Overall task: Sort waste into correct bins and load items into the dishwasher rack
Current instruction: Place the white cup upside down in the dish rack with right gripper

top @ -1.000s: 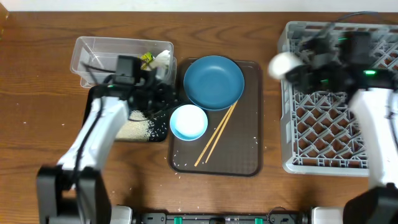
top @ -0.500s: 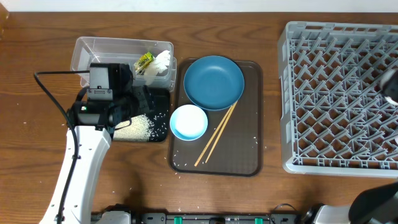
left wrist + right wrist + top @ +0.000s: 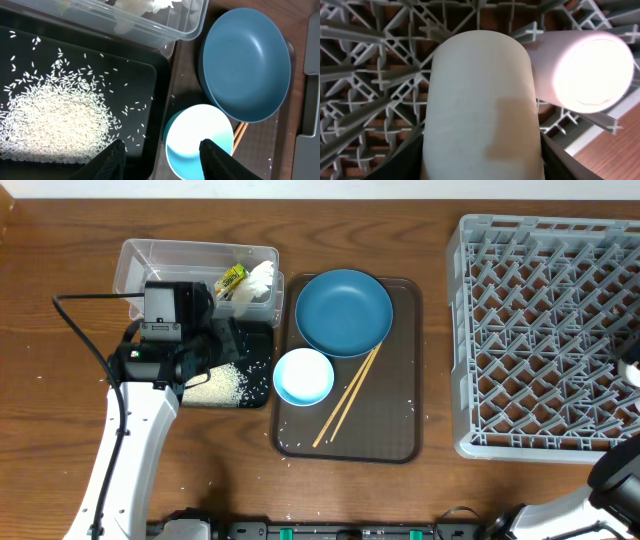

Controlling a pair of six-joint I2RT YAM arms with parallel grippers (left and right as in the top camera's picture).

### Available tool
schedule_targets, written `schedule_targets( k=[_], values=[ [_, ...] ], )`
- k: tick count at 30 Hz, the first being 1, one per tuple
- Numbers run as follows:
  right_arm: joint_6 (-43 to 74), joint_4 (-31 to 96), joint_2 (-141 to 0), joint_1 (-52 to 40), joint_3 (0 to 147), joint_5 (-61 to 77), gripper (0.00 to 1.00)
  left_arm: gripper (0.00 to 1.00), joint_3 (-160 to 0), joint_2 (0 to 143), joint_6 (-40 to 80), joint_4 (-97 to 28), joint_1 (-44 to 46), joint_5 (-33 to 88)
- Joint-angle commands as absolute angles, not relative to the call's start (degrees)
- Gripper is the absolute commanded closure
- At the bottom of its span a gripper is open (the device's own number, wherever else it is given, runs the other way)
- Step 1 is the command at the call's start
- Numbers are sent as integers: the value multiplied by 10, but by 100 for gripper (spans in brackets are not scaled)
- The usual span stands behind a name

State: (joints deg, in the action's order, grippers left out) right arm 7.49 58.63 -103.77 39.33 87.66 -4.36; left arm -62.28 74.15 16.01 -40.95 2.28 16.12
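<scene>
Half a second on: finds left gripper (image 3: 161, 150) unmoved, jaws wide over black tray (image 3: 150, 80); finds right gripper (image 3: 480, 161) clamped on white cup (image 3: 480, 100) above rack (image 3: 365, 75), beside second cup (image 3: 585, 70).

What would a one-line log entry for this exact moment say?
left claw: open over black tray | right claw: holds white cup at rack | rice: in black tray | plate, bowl, chopsticks: on brown tray

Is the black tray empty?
No, not empty. A pile of white rice lies in the black tray, with loose grains scattered around it.
</scene>
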Motion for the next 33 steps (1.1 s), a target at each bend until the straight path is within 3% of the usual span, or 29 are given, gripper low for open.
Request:
schedule_targets(
  k=[1,2,6,19,24,25,26,28,33],
  values=[
    [87,573,-1037,398,884,9,39,49,-627,743,150,-411,22,156],
    [87,569,-1033,398,885,32,29,48,-627,743,150,-411,22,156],
    [87,561,-1010,395,889,65,24,48,-627,743,150,-413,22,156],
    [70,542,-936,315,890,132,31,48,-627,743,150,-422,22,156],
    [64,550,-938,255,890,58,44,48,-627,743,150,-422,22,156],
    [70,551,-939,248,890,32,53,48,-627,743,150,-423,22,156],
    [79,552,-941,240,890,4,70,48,-627,743,150,-424,22,156],
    [84,552,-947,232,890,-36,91,48,-627,743,150,-427,22,155],
    [81,556,-985,241,890,-50,94,48,-627,743,150,-428,22,155]
  ],
)
